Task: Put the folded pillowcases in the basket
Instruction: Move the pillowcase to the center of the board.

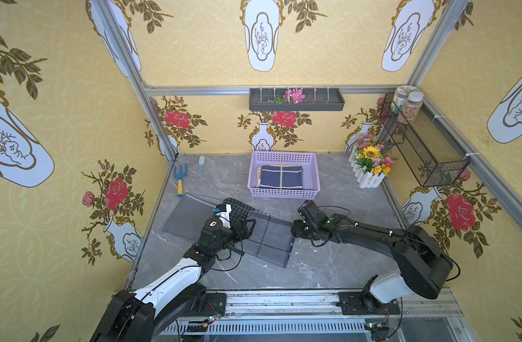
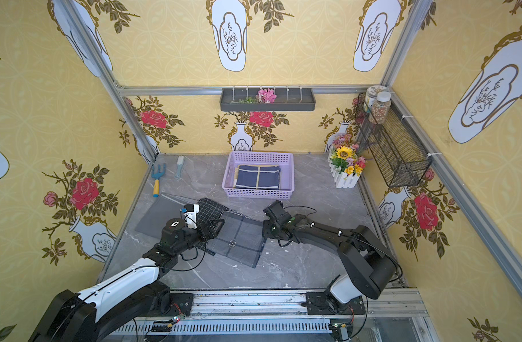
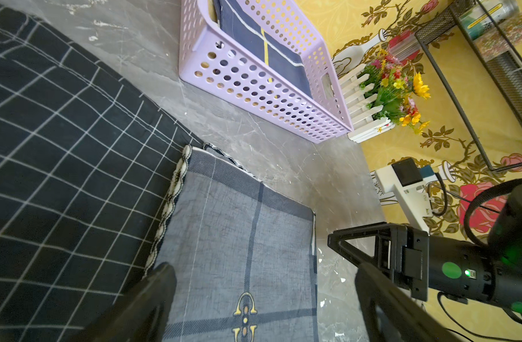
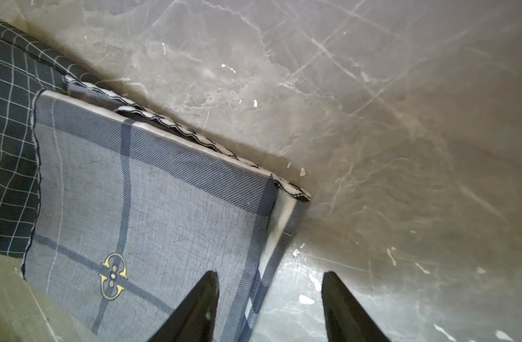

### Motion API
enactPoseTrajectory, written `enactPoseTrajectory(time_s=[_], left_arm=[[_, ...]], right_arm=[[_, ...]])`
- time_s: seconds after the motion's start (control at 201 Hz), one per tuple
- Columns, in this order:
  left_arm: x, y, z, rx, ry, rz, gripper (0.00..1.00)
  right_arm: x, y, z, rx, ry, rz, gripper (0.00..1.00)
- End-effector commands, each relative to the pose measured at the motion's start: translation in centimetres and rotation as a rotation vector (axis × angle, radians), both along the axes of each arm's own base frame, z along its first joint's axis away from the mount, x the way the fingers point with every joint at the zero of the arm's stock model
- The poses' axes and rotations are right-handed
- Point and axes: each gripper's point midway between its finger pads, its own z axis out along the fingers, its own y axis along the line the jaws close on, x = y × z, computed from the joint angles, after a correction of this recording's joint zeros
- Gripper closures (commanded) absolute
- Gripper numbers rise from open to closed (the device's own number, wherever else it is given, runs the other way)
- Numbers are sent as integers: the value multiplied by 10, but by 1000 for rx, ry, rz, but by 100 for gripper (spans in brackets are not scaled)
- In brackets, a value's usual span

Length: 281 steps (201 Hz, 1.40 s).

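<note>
Folded grey-plaid pillowcase lies flat mid-table, on the near side of the lavender basket, apart from it & not in it. Its left edge overlaps a black checked cloth, which lies partly on a plain grey cloth.

Left gripper hangs over the pillowcase's left part, jaws spread wide, holding nothing. In the wrist view one finger sits by the seam where pillowcase meets checked cloth, the other beyond the pillowcase's opposite edge, over bare table.

Right gripper is at the pillowcase's right edge, jaws partway apart & clamping nothing. They straddle that edge: one finger over the pillowcase, the other over table. Can't tell if the tips touch down.

Basket stands back-ctr w/ a folded navy cloth inside. Left of it: a hand rake & brush. Right of it: a flower box.
</note>
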Motion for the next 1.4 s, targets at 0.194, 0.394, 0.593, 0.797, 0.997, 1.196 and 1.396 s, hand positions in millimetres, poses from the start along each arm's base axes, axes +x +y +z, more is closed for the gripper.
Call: enactPoseTrajectory(time_s=[0.194,0.394,0.593,0.797,0.997,1.196,1.396], left_arm=[[0,2,-7,13,12,7,0],[-1,3,-9,17,17,10,0],[0,2,-9,15,17,9,0],[0,3,-9,15,15,11,0],[-1,2,-9,15,16,8,0],[-1,3,-8,21,13,10,0],[0,4,-9,49,27,6,0]], right_arm=[[10,17,-13,33,12,9,42],[11,22,-22,29,34,19,44],[14,25,-28,26,40,20,52],[16,22,-30,13,33,10,75],[17,21,-30,6,25,14,88],[16,12,-21,-18,-7,31,95],[17,-14,-4,-27,-62,54,96]])
